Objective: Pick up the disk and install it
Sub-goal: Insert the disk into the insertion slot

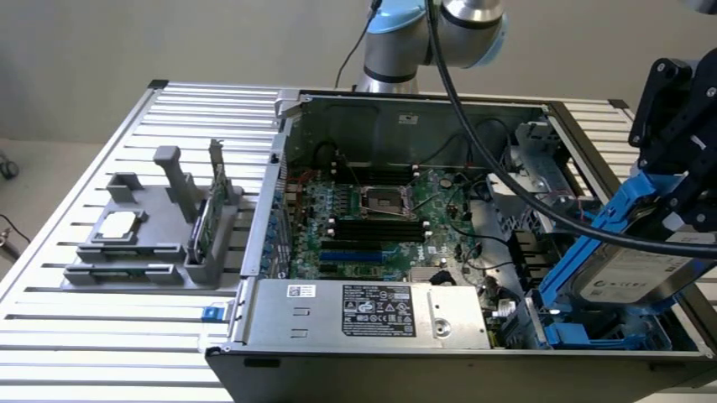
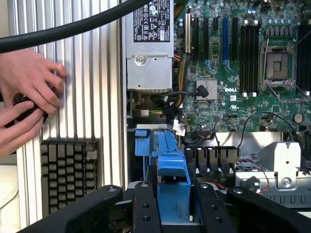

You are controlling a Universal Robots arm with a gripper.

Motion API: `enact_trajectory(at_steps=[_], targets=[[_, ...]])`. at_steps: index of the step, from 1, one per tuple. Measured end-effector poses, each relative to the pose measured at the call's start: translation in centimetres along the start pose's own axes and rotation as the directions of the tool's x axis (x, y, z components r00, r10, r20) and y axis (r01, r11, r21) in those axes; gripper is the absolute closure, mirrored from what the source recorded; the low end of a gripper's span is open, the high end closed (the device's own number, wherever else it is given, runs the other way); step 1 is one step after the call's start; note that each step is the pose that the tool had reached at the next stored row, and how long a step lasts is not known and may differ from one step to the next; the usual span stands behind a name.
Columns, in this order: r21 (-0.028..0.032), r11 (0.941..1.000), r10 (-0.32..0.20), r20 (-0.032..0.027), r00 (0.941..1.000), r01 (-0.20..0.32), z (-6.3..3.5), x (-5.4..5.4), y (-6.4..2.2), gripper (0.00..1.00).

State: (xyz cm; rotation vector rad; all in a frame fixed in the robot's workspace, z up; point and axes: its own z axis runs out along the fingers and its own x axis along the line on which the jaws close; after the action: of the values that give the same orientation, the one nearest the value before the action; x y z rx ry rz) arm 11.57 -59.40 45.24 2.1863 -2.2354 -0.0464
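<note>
the open computer case [image 1: 260, 210] lies on a slatted metal table [image 1: 101, 336]. inside it are the motherboard [image 1: 370, 214] with its bare processor socket [image 1: 374, 201] and, along the near wall, the power supply [image 1: 358, 309]. on the exterior view's left, beside the case, a grey parts tray [image 1: 134, 270] holds a square processor chip [image 1: 117, 225] lying flat and a green circuit card [image 1: 213, 197] standing upright in a slot.

the disk [image 1: 633, 269] is in the air (not seated), tilted steeply with its blue carrier frame [image 1: 592, 231] along the edge. its lower end dips into the drive bay [image 1: 610, 337] at the case's end on the exterior view's right.

the gripper [image 2: 172, 204] comes down from above that end, the arm's cable [image 1: 493, 159] draped across the case. its black fingers [image 2: 146, 208] are part-way closed, clamped on either side of the carrier frame, so the disk is in its grasp.

in the wrist view a person's hand [image 2: 29, 82] and a second hand [image 2: 19, 128] rest on the table near a keyboard [image 2: 68, 170], wrapped round a small black object.
</note>
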Motion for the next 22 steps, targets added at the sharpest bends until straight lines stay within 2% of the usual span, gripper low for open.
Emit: enact_trajectory(at_steps=[3, 9, 22], targets=[[0.0, 1.0, 0.0, 0.0, 1.0, 0.0, 0.13, 0.0, -0.01, 0.68], [0.0, 1.0, -0.007, -0.0002, 1.0, 0.007, 1.01, 0.0, -0.03, 0.68], [0.0009, 0.9996, -0.028, 0.0001, 0.9996, 0.028, 1.45, 0.0, -0.05, 0.68]])
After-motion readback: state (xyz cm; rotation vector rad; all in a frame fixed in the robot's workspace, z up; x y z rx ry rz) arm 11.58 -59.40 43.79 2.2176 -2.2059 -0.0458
